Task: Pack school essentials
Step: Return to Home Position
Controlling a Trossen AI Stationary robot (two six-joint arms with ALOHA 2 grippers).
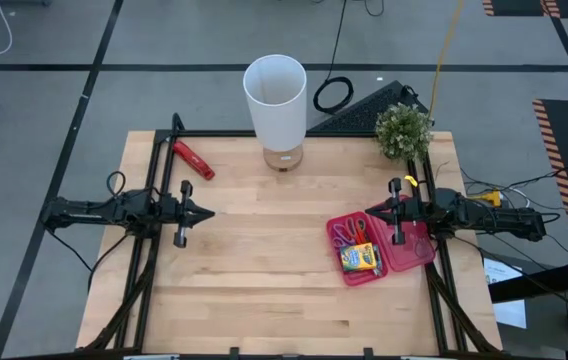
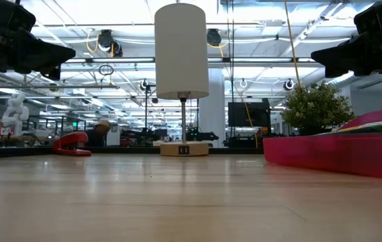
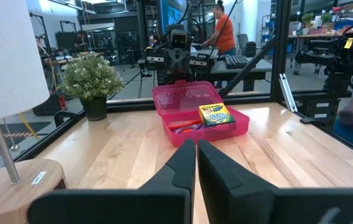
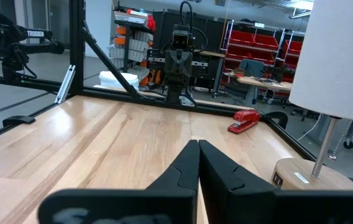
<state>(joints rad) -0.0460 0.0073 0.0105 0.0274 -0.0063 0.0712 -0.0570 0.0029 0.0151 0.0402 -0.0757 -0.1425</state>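
1. The high view lays out the whole butcher-block table [image 1: 264, 270], and both it and the left wrist view look into the pink translucent case [image 3: 192, 115], which lies open on the lamp's right-arm side, nearer the front edge.
2. Seen from the left wrist, the yellow-green crayon box [image 3: 214, 114] lies tilted in the case's near tray, with red and purple items beside it too jumbled to name; the high view shows them as scissors [image 1: 348, 234] with looped handles, next to the crayon box [image 1: 360, 259].
3. From table height, the low view gives only the case's flat pink wall [image 2: 332, 158] and the top of the crayon box.
4. The lamp [image 1: 278, 100], a tall white cylinder shade on a round wooden base, stands at the table's far middle; its thin metal stem [image 4: 322, 149] shows only in the wrist views and the low view.
5. A red-and-black hand tool [image 1: 193, 159] lies to the lamp's left-arm side, and a small bushy plant [image 1: 403, 129] in a dark pot sits to its right-arm side, behind the case.
6. The left gripper [image 3: 196, 163] hangs over bare wood on the lamp's left-arm side, its dark wedge fingers pressed together on nothing.
7. The right gripper [image 4: 199, 163] hangs over the case's far edge, fingers likewise together and empty.
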